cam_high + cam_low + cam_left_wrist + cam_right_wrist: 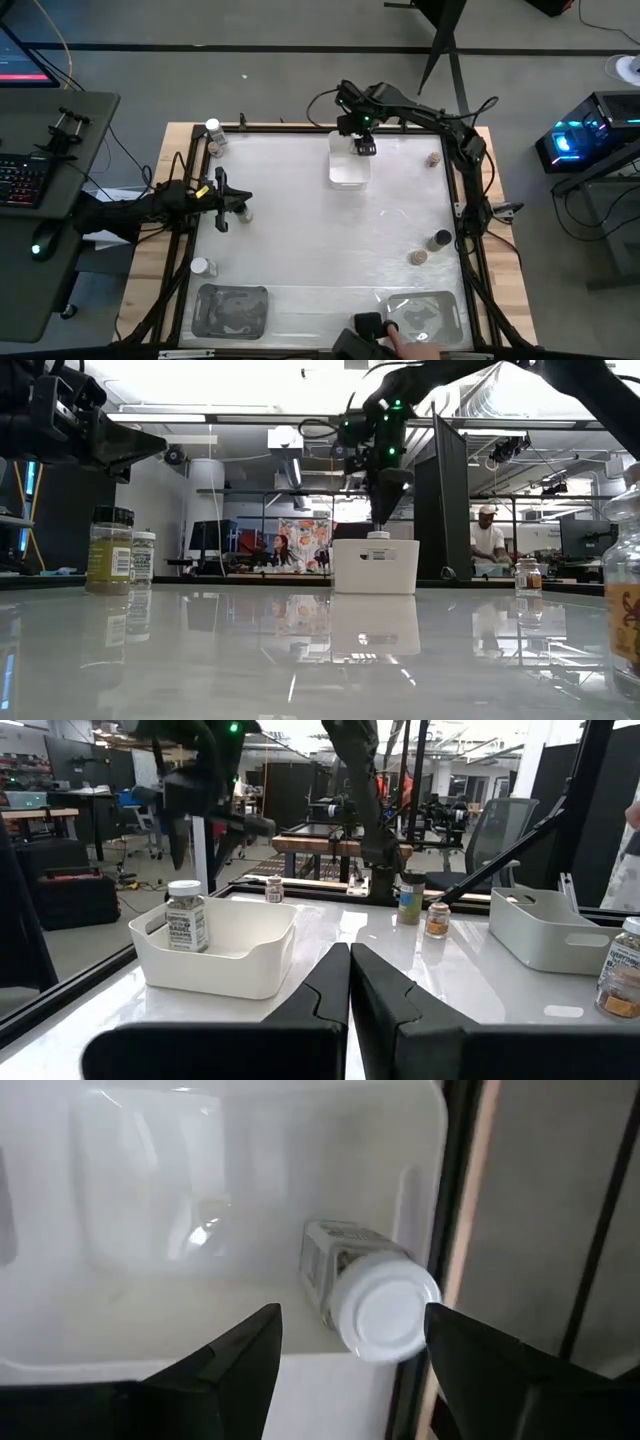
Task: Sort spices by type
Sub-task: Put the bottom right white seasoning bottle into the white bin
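While the right gripper is held open above a white-topped jar standing in the white tray, two trays are seen at the near edge. The left gripper is kept shut at the left side, and three loose jars are counted on the right.

We see our right arm reaching to twelve o'clock, its right pincer pointing down with fingers spread apart, while our left arm waits at nine o'clock, its left pincer fully closed.
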{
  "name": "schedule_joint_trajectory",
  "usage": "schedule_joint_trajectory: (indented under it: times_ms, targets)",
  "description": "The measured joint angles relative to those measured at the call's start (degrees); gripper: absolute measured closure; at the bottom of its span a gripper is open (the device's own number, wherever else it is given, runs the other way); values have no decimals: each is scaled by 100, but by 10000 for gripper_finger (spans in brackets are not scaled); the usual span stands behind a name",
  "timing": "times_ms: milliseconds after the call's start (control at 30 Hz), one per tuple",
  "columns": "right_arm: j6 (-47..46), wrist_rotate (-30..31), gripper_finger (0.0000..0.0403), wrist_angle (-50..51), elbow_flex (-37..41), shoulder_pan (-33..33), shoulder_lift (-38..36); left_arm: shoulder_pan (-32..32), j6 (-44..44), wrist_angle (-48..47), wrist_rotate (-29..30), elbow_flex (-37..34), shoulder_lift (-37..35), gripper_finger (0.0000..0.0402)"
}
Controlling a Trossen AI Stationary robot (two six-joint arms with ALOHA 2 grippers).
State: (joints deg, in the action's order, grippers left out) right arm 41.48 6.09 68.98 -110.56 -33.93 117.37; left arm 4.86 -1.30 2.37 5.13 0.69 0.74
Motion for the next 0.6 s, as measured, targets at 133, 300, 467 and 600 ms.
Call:
schedule_joint_trajectory:
  times_ms: [133, 300, 467, 600]
  targets:
    - [-46, 121, 162, 44, 2, -6, -223, 1, 0, 0, 0, 0, 1, 401]
    - [-976, -371, 162, 326, 2, 64, -769, -1, -2, 0, 0, 0, -1, 401]
    - [-2654, -2136, 162, 1088, 0, 357, -1116, -1, 0, 0, 0, 0, 1, 401]
    - [-2772, -2263, 162, 2169, 11, 1039, -1140, 0, -1, 1, 0, 0, 0, 401]
